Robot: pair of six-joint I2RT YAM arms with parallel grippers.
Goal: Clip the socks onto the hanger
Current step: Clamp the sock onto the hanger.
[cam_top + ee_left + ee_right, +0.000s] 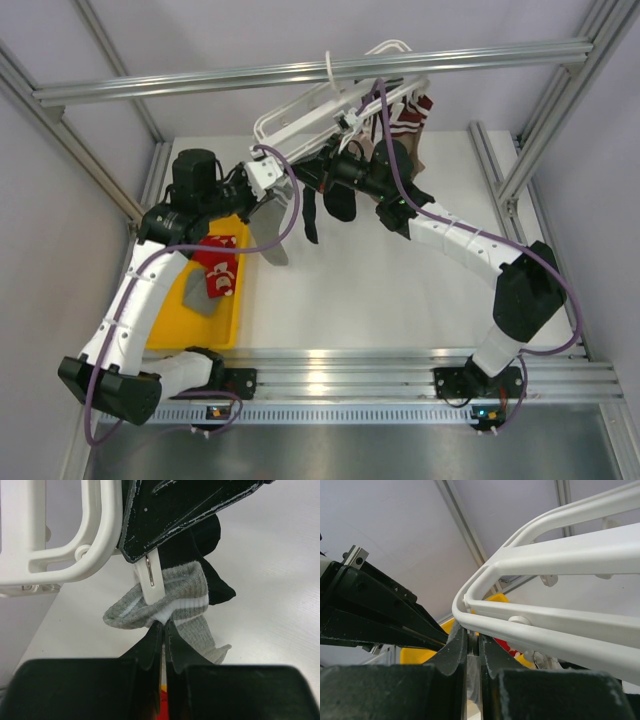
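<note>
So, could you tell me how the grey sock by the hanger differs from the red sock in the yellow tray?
The grey sock is grey with white bands; the red sock is bright red with white markings. The grey sock hangs in the air, pinched by the left hand, with a white peg of the hanger over its cuff; the red sock lies in the yellow tray with no hand on it. Both are small fabric socks.

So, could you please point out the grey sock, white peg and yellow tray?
grey sock (187, 582): left wrist view, ribbed cuff.
white peg (156, 594): left wrist view, lower end.
yellow tray (198, 330): top view, bare floor.
</note>
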